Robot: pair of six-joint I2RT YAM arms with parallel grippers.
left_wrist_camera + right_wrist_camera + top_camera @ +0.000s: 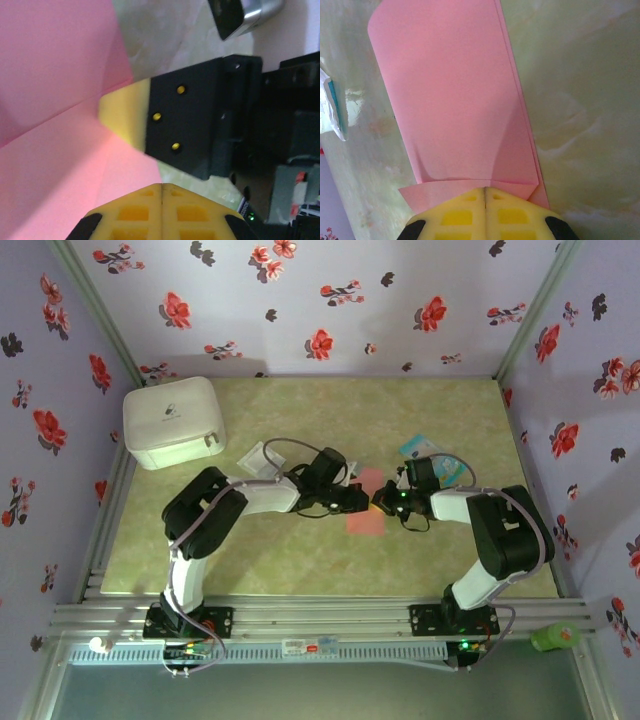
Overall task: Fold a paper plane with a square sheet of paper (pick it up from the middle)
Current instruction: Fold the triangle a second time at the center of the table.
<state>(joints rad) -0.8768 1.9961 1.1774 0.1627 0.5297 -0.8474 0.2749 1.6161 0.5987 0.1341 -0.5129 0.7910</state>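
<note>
A white box (172, 423) sits at the far left of the tabletop (300, 560). At mid-tabletop, the left gripper (357, 500) holds its fingers (145, 197) pressed together against the creased salmon-pink sheet of paper (367, 518). The right gripper (383, 503), its fingers likewise together, meets the sheet's opposite edge.

Both arms bend inward until the left hand (358, 500) and right hand (384, 502) meet tip to tip, each closed at the pink paper (455, 90).
</note>
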